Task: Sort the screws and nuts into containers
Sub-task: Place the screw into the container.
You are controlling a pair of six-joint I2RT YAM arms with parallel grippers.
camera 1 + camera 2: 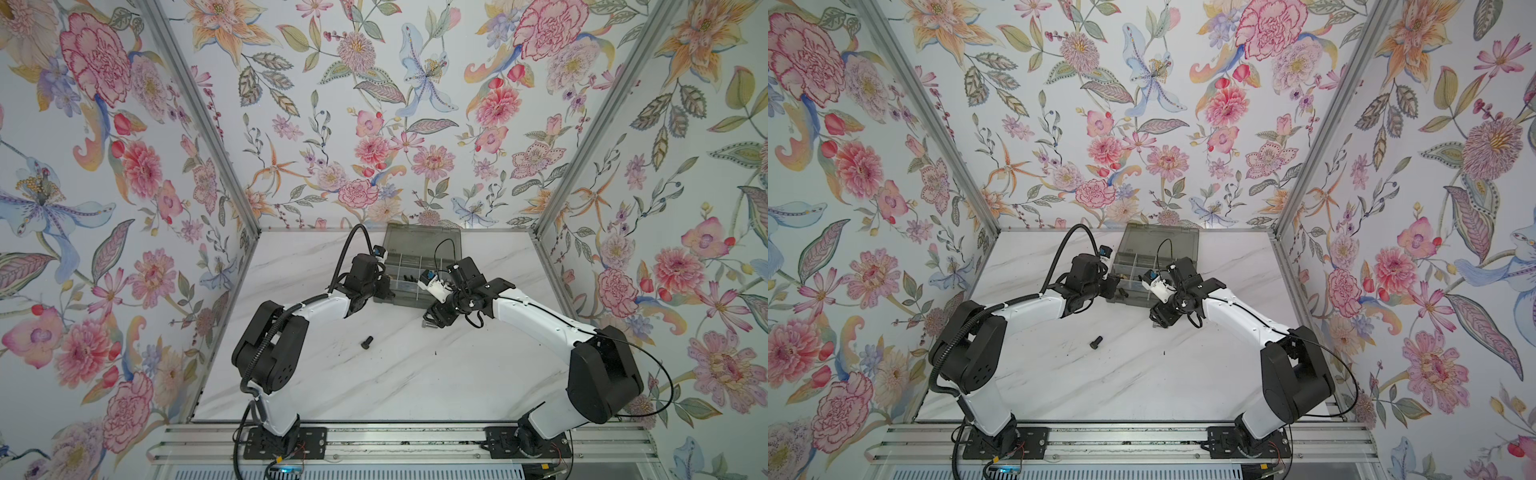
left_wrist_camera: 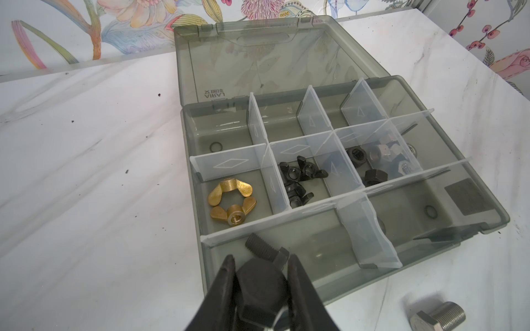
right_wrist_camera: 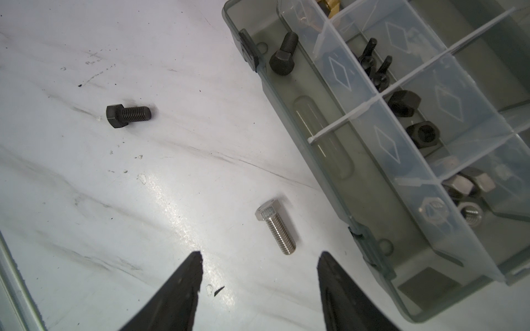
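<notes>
The left gripper [image 2: 261,272] is pinched shut on a black bolt [image 2: 262,289], holding it by the head. Just past its tips a second bolt [image 2: 265,250] lies in the nearest part of the box [image 2: 407,226]. If the black bolt drops from here, I think it could hit that one and bounce out, or clip the wall. Farther on sit gold wing nuts [image 2: 232,200].

The right gripper [image 3: 261,258] has its jaws wide, with nothing in them. Just ahead of its tips a silver bolt [image 3: 276,230] lies on the table [image 3: 114,200], nearer the jaw on the box side. It is round, so it may roll away when the jaws close. Far off to the other side lies a loose bolt [image 3: 127,114].

Only the left wrist view shows the pinch. In both top views the wrist hides it. Only the right wrist view shows the silver bolt whole. The top views show both arms close together, so they could bump.
</notes>
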